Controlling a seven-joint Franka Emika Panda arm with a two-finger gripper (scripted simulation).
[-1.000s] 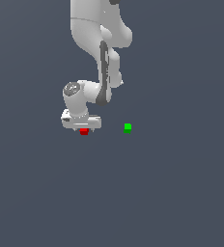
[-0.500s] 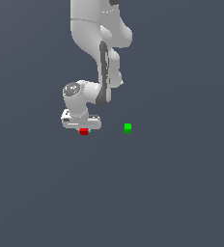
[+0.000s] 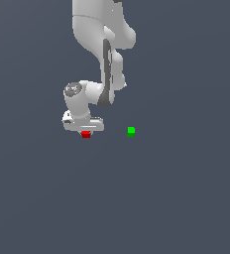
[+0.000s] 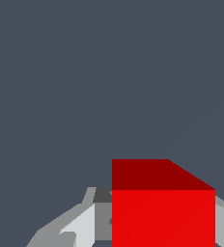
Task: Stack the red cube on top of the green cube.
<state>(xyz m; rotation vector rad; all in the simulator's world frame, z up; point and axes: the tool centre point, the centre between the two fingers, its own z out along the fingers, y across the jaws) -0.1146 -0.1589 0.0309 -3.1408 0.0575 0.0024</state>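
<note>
The arm is working the pick-up step: its fingers are sitting low over the red cube, one on either side of it in the wrist view, already closed on it and starting to lift it. The red cube is showing as a plain bright block, side face darker. Next, I judge, comes the rest of the lift, then a carry sideways to the green cube, resting well apart on the bench.

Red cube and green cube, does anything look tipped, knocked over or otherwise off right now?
Nothing stands out. The red cube sits squarely between the gripper fingers; the green cube rests apart at the exterior view's right.
</note>
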